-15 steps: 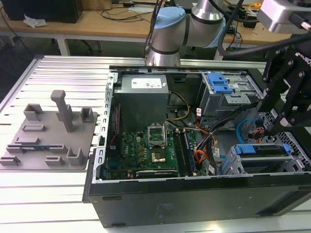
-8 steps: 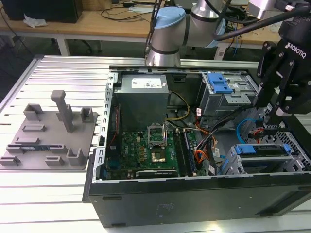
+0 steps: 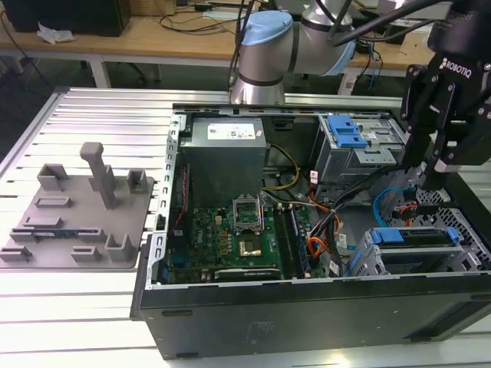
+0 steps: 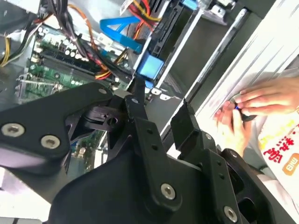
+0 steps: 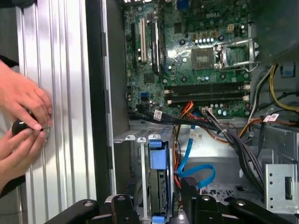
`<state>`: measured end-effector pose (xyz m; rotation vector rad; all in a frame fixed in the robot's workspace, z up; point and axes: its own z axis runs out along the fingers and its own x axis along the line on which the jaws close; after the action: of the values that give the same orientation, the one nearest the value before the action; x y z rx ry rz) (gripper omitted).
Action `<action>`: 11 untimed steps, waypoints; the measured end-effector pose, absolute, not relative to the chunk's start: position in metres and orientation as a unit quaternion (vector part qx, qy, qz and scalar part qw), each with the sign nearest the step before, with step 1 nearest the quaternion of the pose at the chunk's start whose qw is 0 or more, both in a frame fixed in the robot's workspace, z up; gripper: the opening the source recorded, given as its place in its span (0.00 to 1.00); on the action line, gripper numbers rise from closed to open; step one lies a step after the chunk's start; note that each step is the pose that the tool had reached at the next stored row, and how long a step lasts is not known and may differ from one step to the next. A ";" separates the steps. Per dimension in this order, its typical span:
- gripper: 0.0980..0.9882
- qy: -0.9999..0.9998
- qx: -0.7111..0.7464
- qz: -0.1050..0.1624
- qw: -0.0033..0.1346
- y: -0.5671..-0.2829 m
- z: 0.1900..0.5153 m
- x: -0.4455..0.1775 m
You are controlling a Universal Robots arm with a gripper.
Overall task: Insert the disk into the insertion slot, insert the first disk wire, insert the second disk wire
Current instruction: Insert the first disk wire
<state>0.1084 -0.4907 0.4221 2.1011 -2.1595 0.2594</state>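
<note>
The disk sits inside the insertion slot, a grey perforated cage at the case's front corner on the exterior view's right. Its blue carrier end shows in both wrist views. My gripper hangs above that cage, open, with nothing between its fingers. A loose blue flat wire loops beside the cage among red, orange and black wires. It touches neither finger.
A bigger grey bay with a blue latch stands behind the cage. The motherboard fills the case middle. A person's hands rest on the ribbed aluminium table, holding a small black object. A grey fixture lies on the exterior view's left.
</note>
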 end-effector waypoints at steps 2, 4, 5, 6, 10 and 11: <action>0.45 -0.716 0.690 0.093 0.052 -0.491 0.422 0.108; 0.45 -0.717 0.688 0.096 0.049 -0.491 0.421 0.108; 0.45 -0.718 0.688 0.096 0.049 -0.491 0.420 0.108; 0.45 -0.720 0.685 0.096 0.049 -0.491 0.419 0.108; 0.45 -0.721 0.684 0.097 0.050 -0.488 0.413 0.122; 0.45 -0.721 0.684 0.097 0.050 -0.488 0.412 0.125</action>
<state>0.1254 -0.4878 0.4125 2.0830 -2.1975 0.2941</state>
